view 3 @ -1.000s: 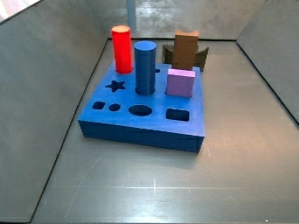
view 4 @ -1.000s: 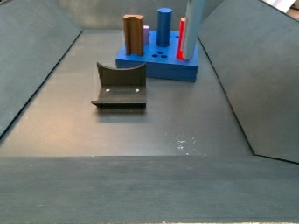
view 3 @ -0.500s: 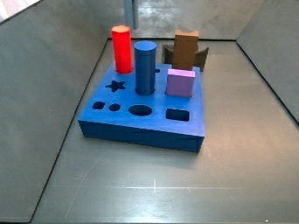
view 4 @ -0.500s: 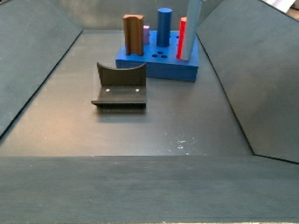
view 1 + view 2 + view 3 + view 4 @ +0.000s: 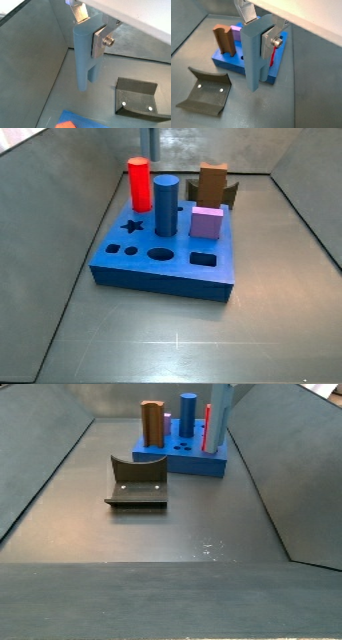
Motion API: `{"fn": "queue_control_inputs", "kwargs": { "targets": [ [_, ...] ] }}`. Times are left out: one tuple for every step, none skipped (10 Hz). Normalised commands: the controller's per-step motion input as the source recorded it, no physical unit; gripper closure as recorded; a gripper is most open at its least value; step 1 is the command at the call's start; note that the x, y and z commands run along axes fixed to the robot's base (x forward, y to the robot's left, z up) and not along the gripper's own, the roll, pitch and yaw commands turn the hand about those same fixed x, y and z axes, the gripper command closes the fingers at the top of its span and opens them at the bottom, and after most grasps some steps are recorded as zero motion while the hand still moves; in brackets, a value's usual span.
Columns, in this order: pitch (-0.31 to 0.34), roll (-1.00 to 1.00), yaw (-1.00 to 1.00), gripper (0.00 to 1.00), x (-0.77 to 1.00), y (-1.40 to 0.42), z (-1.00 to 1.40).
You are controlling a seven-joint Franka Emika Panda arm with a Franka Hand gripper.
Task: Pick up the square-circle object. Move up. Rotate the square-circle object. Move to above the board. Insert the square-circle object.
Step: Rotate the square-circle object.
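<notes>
— What are you looking at around the board [image 5: 171,253]?

— You're seeing a dull grey floor [image 5: 201,343] walled by grey panels; no writing is legible anywhere. The fixture [image 5: 136,481] is sitting on the floor just beside the board.

— And the pincer [image 5: 262,37]?

— It's hanging above the floor, near the board, pinching the square-circle object [image 5: 252,57], a pale blue bar pointing down. Red, blue, brown and lilac pegs are standing in the board.
</notes>
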Motion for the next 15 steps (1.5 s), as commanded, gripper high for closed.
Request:
{"fn": "queue_control_inputs", "kwargs": {
  "targets": [
    [0.012,0.0,-1.0,1.0,0.0,-0.05,0.0],
    [0.012,0.0,-1.0,1.0,0.0,-0.03,0.0],
    [0.013,0.0,-1.0,1.0,0.0,-0.01,0.0],
    [0.013,0.0,-1.0,1.0,0.0,-0.01,0.0],
    [0.014,0.0,-1.0,1.0,0.0,0.0,0.0],
    [0.014,0.0,-1.0,1.0,0.0,0.0,0.0],
    [0.015,0.0,-1.0,1.0,0.0,0.0,0.0],
    [0.015,0.0,-1.0,1.0,0.0,0.0,0.0],
    [0.016,0.0,-1.0,1.0,0.0,0.0,0.0],
    [0.017,0.0,-1.0,1.0,0.0,0.0,0.0],
    [0.019,0.0,-1.0,1.0,0.0,0.0,0.0],
    [0.019,0.0,-1.0,1.0,0.0,0.0,0.0],
    [0.021,0.0,-1.0,1.0,0.0,0.0,0.0],
    [0.023,0.0,-1.0,1.0,0.0,0.01,0.0],
    [0.024,0.0,-1.0,1.0,0.0,0.01,0.01]
  ]
}}
